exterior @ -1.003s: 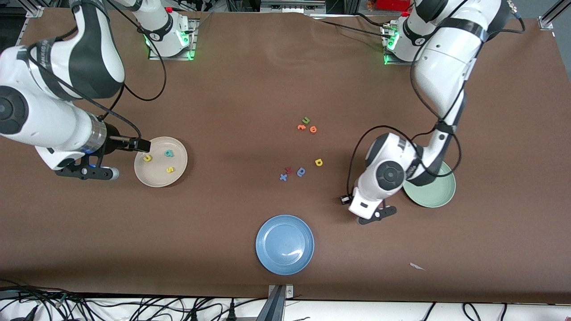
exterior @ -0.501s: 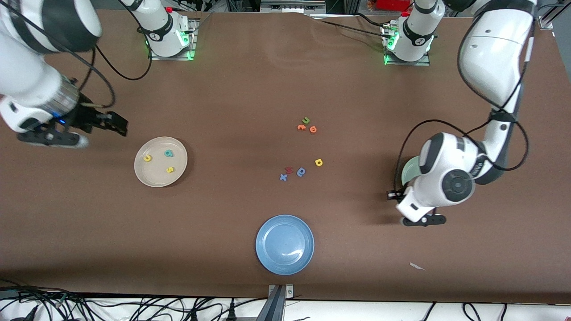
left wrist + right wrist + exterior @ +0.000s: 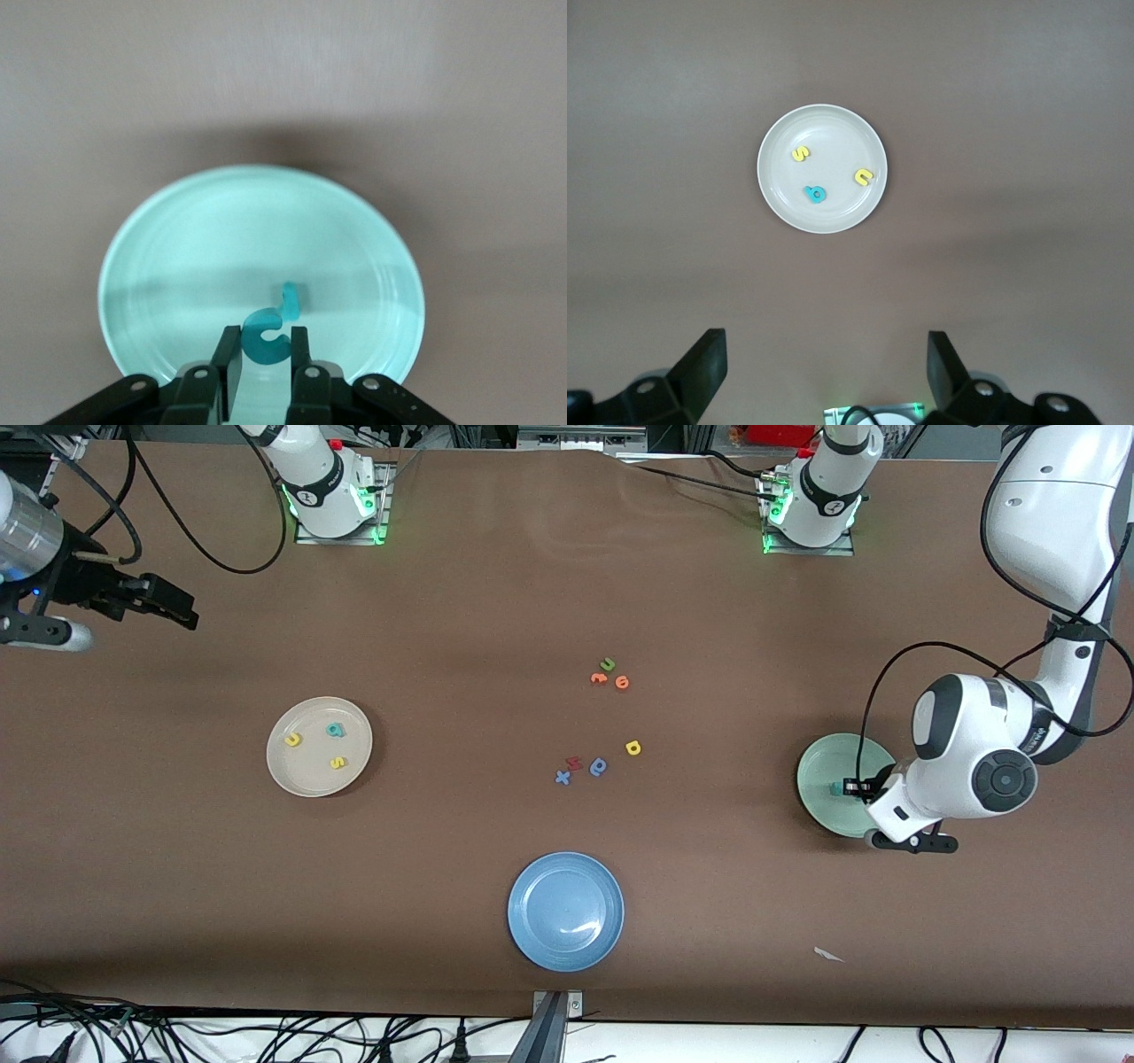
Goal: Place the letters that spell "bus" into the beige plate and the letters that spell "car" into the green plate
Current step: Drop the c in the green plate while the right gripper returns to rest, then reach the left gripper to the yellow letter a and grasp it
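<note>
Just above the green plate [image 3: 819, 769] [image 3: 221, 248] my left gripper [image 3: 849, 786] [image 3: 264, 354] is shut on the teal "c" [image 3: 263, 342], both fingers against its sides. A teal "r" [image 3: 290, 299] lies in that plate just past the "c". The yellow "a" [image 3: 633, 747] lies on the table near the middle. The beige plate [image 3: 310, 778] [image 3: 833, 212] holds the yellow "u" [image 3: 292, 739] [image 3: 864, 177], the teal "b" [image 3: 335, 730] [image 3: 815, 194] and the yellow "s" [image 3: 337, 762] [image 3: 801, 154]. High over the right arm's end of the table my right gripper [image 3: 182, 613] [image 3: 827, 372] is open and holds nothing.
A green "u" [image 3: 607, 663] and two orange letters [image 3: 599, 678] lie mid-table. A blue "x" [image 3: 563, 777], a red letter [image 3: 573, 762] and a blue rounded letter [image 3: 599, 766] lie beside the "a". A blue plate [image 3: 565, 911] sits near the front edge. A white scrap [image 3: 828, 954] lies nearby.
My left gripper has carried the "c" from over the bare table to just above the green plate. My right gripper has drawn away from the beige plate, up toward the table's corner.
</note>
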Robot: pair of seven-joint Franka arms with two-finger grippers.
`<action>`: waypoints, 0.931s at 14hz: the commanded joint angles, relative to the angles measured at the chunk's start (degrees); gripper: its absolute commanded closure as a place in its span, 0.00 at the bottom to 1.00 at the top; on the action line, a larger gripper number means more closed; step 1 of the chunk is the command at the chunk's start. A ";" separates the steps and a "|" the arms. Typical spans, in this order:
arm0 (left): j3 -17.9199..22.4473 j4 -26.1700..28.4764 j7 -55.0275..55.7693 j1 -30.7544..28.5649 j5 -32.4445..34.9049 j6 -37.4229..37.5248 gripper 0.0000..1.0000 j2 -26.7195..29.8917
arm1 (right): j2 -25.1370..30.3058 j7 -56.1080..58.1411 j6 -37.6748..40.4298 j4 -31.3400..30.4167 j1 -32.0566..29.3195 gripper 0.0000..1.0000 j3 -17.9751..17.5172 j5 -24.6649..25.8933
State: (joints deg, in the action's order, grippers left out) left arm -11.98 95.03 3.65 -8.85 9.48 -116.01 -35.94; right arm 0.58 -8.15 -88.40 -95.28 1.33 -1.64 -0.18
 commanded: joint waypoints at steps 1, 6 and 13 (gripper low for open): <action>-0.68 1.23 -2.76 0.84 2.13 1.04 0.00 1.75 | -2.07 2.09 -2.29 2.73 0.51 0.00 0.50 -0.87; -1.47 -2.74 6.93 10.14 -0.50 2.46 0.00 1.75 | -2.69 2.08 -6.87 2.29 1.04 0.00 0.41 0.27; -1.47 1.99 28.40 23.68 -7.11 -11.49 0.04 0.69 | -2.51 1.65 -5.91 2.20 0.96 0.00 0.32 -0.08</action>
State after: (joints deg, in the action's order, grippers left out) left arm -14.32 94.23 26.64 11.86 3.18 -122.65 -35.34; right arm -1.89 -7.02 -95.19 -93.84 1.99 -1.54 -0.13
